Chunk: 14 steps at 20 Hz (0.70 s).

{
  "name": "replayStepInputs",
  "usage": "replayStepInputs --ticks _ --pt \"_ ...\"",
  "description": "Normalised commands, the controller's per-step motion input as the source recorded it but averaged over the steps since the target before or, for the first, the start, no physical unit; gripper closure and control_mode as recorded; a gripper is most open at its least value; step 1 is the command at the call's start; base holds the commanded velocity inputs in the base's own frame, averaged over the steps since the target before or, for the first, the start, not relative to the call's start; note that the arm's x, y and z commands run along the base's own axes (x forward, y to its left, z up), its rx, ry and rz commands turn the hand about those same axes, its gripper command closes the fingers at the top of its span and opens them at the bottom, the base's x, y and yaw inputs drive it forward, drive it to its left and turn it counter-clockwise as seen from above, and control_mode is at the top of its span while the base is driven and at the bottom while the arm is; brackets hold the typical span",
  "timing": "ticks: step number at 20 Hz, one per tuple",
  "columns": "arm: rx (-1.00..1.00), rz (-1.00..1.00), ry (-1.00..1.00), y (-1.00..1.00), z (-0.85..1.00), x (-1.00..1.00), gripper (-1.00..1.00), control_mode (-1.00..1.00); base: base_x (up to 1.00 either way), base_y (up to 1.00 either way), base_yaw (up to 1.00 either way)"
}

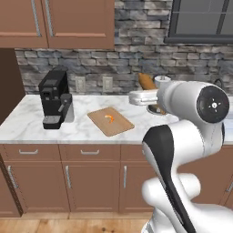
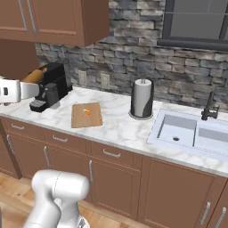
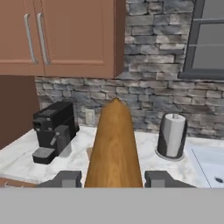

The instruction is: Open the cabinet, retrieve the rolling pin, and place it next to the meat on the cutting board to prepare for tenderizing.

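I have the rolling pin (image 3: 113, 146) clamped between the gripper (image 3: 113, 179) fingers, up in the air above the counter. The carry is under way; next I must lower it onto the cutting board (image 1: 110, 121) beside the meat (image 1: 109, 118). The coffee machine (image 1: 55, 98) stands near the board's left, the paper towel roll (image 2: 142, 98) to its right.

Back wall (image 2: 133, 53) is faced with grey and brown rough stone; two pale outlets (image 1: 107, 83) are set into it above the desk. A dark-framed window (image 2: 196, 22) is seen upper right. White marble desk (image 2: 120, 127) runs along the wall, with a white double sink (image 2: 191, 131) and black tap (image 2: 208, 107) sunk into it. Low reddish-brown cupboards (image 1: 68, 175) with short silver handles are fitted underneath. Floor (image 2: 13, 189) is light wood plank. Lighting is even.
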Motion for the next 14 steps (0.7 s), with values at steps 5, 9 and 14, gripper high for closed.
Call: replayStepInputs --ticks 5,9,14 --pt "0.04 0.0 0.1 0.0 -0.53 0.2 1.0 -1.0 0.0 0.0 0.0" --pt "0.04 0.0 0.06 0.0 -0.32 0.25 1.0 -1.0 0.0 0.0 0.0" --pt "0.0 0.0 0.0 0.0 -0.05 0.07 1.0 1.0 0.34 0.0 0.0"
